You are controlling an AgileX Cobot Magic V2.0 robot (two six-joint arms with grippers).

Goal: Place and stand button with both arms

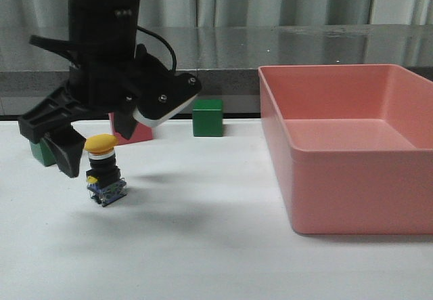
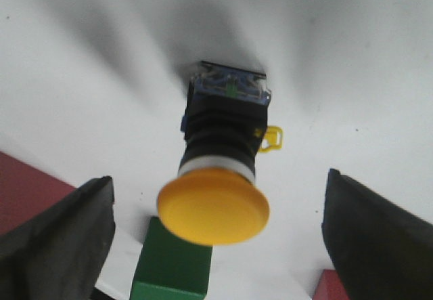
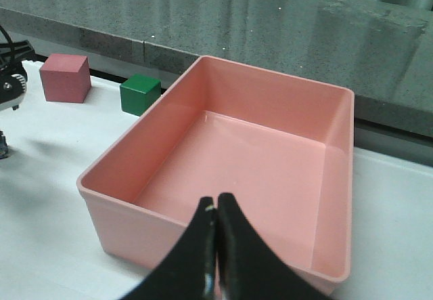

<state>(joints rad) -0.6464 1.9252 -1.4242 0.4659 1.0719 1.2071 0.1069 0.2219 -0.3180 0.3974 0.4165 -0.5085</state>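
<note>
Button (image 1: 103, 171) upright on surface (image 1: 203, 246), between spread fingers of left gripper (image 1: 91, 152), not held | right gripper (image 3: 216, 246) pinched closed, empty, above pink bin (image 3: 325, 178) | advice: lift straight up, avoid brushing yellow cap.

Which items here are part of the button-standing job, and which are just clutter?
In the job:
- button, upright on the table
- left gripper, open around the button, fingers clear of it
- right gripper, shut, above the pink bin

Lying about:
- pink bin
- green cube beside the bin
- second green cube behind the left gripper
- pink cube
</note>
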